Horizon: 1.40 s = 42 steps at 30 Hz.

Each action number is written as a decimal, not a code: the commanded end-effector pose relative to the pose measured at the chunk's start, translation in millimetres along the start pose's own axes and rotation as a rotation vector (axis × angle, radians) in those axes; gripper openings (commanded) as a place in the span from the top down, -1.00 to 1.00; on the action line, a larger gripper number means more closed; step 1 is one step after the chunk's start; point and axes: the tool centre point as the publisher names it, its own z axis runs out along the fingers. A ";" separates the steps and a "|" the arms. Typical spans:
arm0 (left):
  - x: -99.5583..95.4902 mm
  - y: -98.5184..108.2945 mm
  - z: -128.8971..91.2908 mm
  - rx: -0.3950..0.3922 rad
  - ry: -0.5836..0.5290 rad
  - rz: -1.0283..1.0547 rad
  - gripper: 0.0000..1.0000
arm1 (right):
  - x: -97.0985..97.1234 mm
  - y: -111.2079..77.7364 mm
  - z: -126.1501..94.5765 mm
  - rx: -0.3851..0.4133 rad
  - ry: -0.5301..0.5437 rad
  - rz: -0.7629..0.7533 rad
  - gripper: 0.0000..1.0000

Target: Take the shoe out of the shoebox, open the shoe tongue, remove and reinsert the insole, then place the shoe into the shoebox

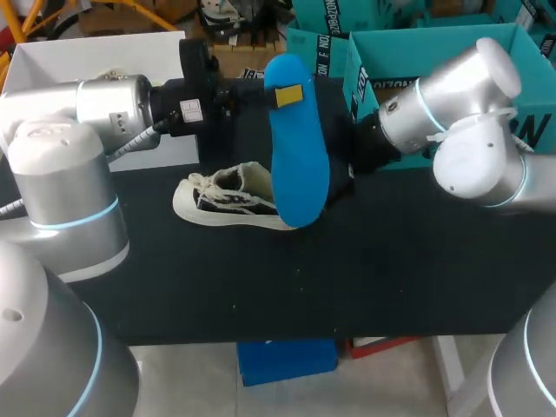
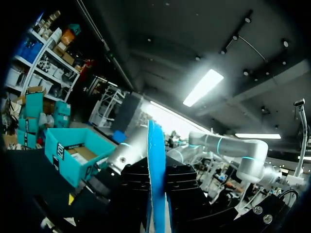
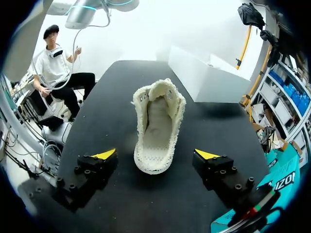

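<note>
My left gripper [image 1: 285, 92] is shut on one end of the blue insole [image 1: 297, 152], which is held high above the table, well above the shoe [image 1: 228, 200]. In the left wrist view the insole [image 2: 156, 170] shows edge-on, pinched between the black fingers [image 2: 181, 187]. The cream shoe [image 3: 157, 124] lies on the black table with its opening spread wide and no insole inside. My right gripper [image 3: 156, 154] is open, and its yellow tips stand either side of the shoe's near end without touching it. In the head view the insole hides that gripper.
A white shoebox [image 1: 95, 61] stands at the back left of the black table [image 1: 347, 287], also seen beyond the shoe as the white box [image 3: 206, 80]. Teal boxes [image 1: 434, 52] stand at the back right behind my right arm [image 1: 452, 95].
</note>
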 end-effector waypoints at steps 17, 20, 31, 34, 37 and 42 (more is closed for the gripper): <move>1.0 0.4 1.5 -0.001 -0.007 -0.001 1.00 | -20.2 39.8 -16.2 0.450 0.076 -0.044 -1.00; 1.0 0.4 1.5 -0.001 -0.007 -0.001 1.00 | -24.0 44.2 -17.9 0.486 0.082 -0.052 -1.00; 1.0 0.4 1.5 -0.001 -0.007 -0.001 1.00 | -31.0 52.9 -18.8 0.555 0.098 -0.056 -1.00; 1.0 0.4 1.5 -0.001 -0.007 -0.001 1.00 | -33.9 54.9 -17.8 0.568 0.093 -0.055 -1.00; 1.0 0.4 1.5 -0.001 -0.007 -0.001 1.00 | -35.8 57.0 -16.7 0.578 0.085 -0.051 -1.00; 1.0 0.4 1.5 -0.001 -0.007 -0.001 1.00 | -37.6 60.0 -15.3 0.581 0.078 -0.044 -1.00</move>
